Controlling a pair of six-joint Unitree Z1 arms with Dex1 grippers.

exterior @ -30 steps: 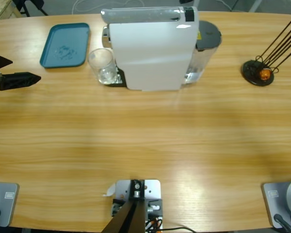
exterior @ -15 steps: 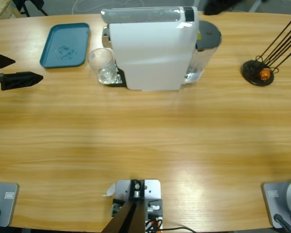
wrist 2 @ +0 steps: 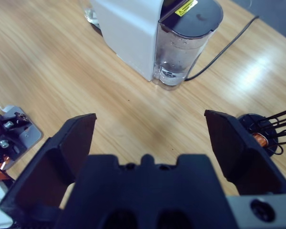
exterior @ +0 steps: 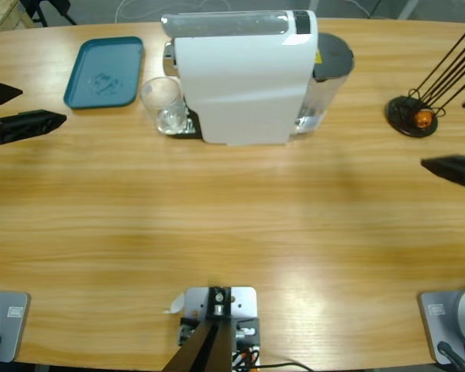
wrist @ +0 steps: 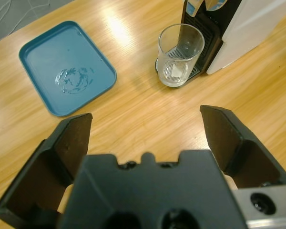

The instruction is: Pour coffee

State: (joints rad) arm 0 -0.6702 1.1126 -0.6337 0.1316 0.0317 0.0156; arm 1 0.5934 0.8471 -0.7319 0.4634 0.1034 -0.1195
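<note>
The desk [exterior: 232, 225] is light honey-brown wood with fine straight grain. Near its far left corner lies a teal-blue tray [exterior: 104, 72]. The coffee machine [exterior: 240, 77] is white with a dark grey-lidded clear tank [exterior: 325, 77]. The glass cup [exterior: 163, 103] is clear. The capsule [exterior: 424, 118] is orange, on a black wire stand [exterior: 415, 116]. Both grippers [exterior: 19, 116] [exterior: 457, 151] are black.

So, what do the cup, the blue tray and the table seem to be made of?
The cup looks like clear glass: the machine's drip grille shows through its wall.
The tray looks like matte teal plastic, probably moulded, given its rounded corners and raised rim.
The table looks like light wood or wood veneer: long grain lines run along it, with a soft sheen.
</note>
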